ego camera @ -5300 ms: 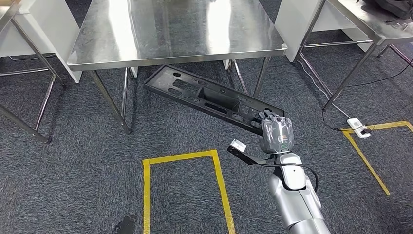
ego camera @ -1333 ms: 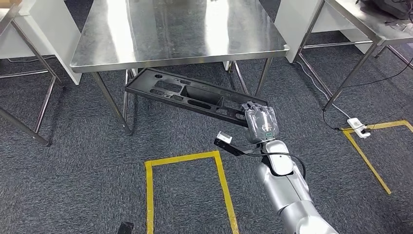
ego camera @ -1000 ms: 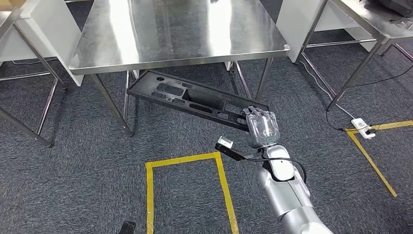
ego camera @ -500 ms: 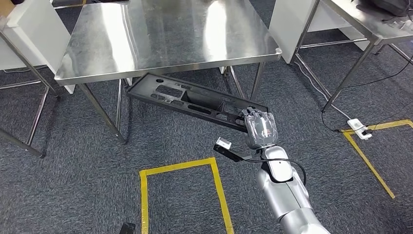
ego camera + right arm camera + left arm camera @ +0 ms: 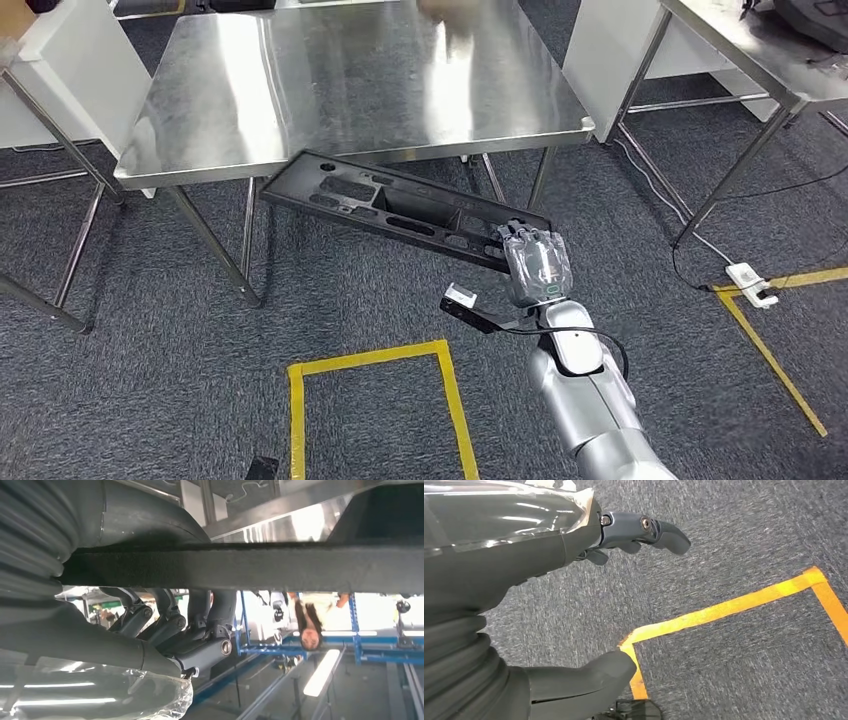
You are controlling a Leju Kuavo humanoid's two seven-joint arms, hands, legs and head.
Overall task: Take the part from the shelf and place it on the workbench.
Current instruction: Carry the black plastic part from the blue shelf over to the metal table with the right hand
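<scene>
Part: we see a long black plastic panel (image 5: 400, 205) with cut-outs, held off the floor at a slant; its far end overlaps the front edge of the workbench, its near end in the right hand.
Right hand: our right hand (image 5: 537, 266) is clamped on the panel's near end, fingers wrapped over its edge; in the right wrist view the fingers (image 5: 170, 617) curl round the panel's dark bar (image 5: 240, 567).
Left hand: in the left wrist view our left hand (image 5: 544, 595) hangs over the carpet, thumb and fingers apart, with nothing between them.
Workbench: a steel table (image 5: 330, 80) with a shiny top stands just ahead of us, with more steel tables to either side.
Floor: grey carpet (image 5: 150, 380) with a yellow tape rectangle (image 5: 370, 400) near us and another tape corner (image 5: 775, 330) off to the right, beside a white power strip (image 5: 750, 280) on a black cable.
Background: the right wrist view shows a person (image 5: 310, 622) standing by blue racking.
</scene>
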